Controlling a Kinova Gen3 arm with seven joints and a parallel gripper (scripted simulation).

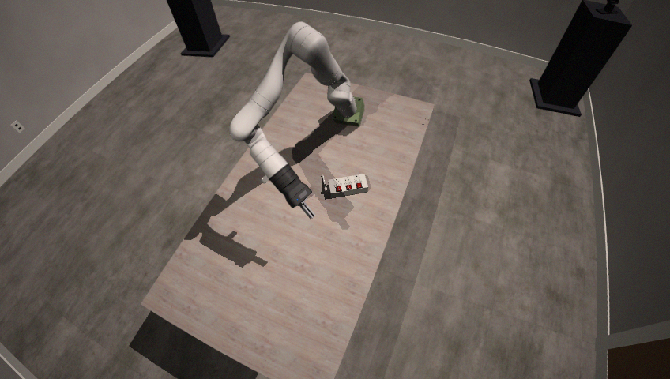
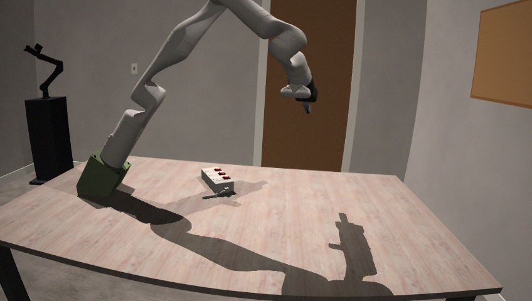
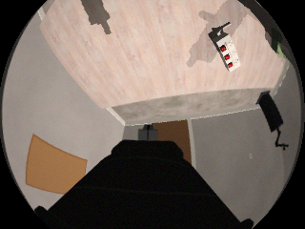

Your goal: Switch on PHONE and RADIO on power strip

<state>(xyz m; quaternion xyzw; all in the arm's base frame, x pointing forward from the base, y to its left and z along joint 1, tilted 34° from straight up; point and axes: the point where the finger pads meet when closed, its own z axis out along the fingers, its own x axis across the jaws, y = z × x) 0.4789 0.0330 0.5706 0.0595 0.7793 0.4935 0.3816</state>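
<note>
A white power strip (image 1: pixel 347 184) (image 2: pixel 217 180) (image 3: pixel 228 49) with three red rocker switches lies flat and the right way up on the wooden table (image 1: pixel 282 290) (image 2: pixel 283 223). A short grey cord stub sticks out of one end. The labels are too small to read. My gripper (image 1: pixel 310 214) (image 2: pixel 307 109) is shut and empty. It hangs high above the table, off to the side of the strip's cord end. In the wrist view the fingers show only as a dark tip pointing past the table edge.
The arm's green base (image 1: pixel 349 112) (image 2: pixel 97 178) stands on the far end of the table. Black pedestals (image 1: pixel 577 56) (image 2: pixel 47 138) stand on the floor around it. A brown door (image 2: pixel 305 123) and an orange board (image 2: pixel 504 56) are on the walls.
</note>
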